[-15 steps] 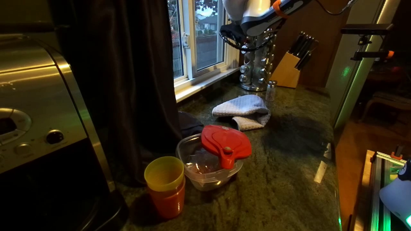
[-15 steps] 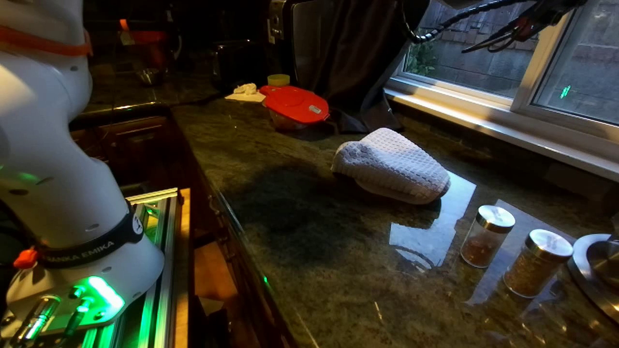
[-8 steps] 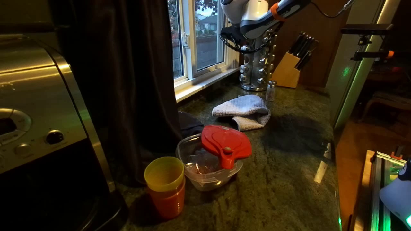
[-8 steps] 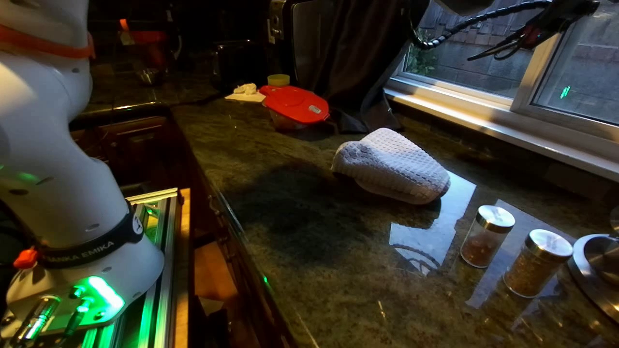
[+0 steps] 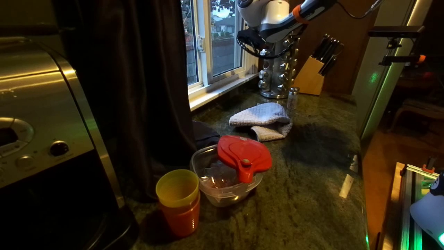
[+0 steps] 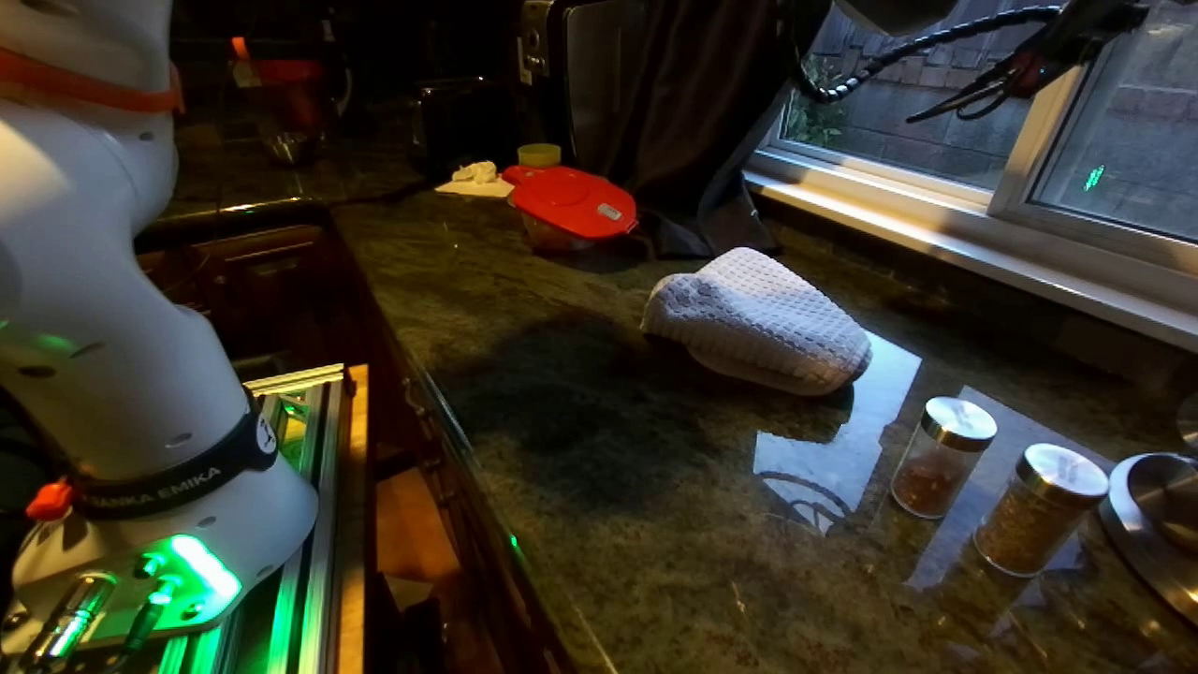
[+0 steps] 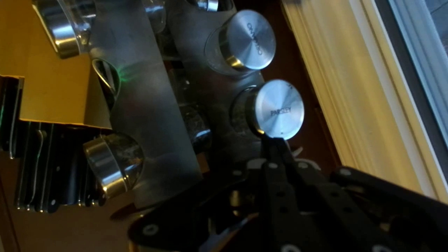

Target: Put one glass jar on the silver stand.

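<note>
Wrist view: silver stand (image 7: pixel 148 105) runs off the top edge, hand (image 7: pixel 275 144) off the bottom; contact with PARSLEY jar (image 7: pixel 279 108) can't be told. In an exterior view, arm (image 5: pixel 276 14) hides stand's upper part; coffee maker (image 5: pixel 31 78) cropped left.

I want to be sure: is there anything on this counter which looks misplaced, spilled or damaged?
Yes. The red lid lies askew over the clear container, leaving part of its top uncovered. Also, two glass jars stand on the counter, while others sit in the silver stand. I see no spill or damage.
</note>
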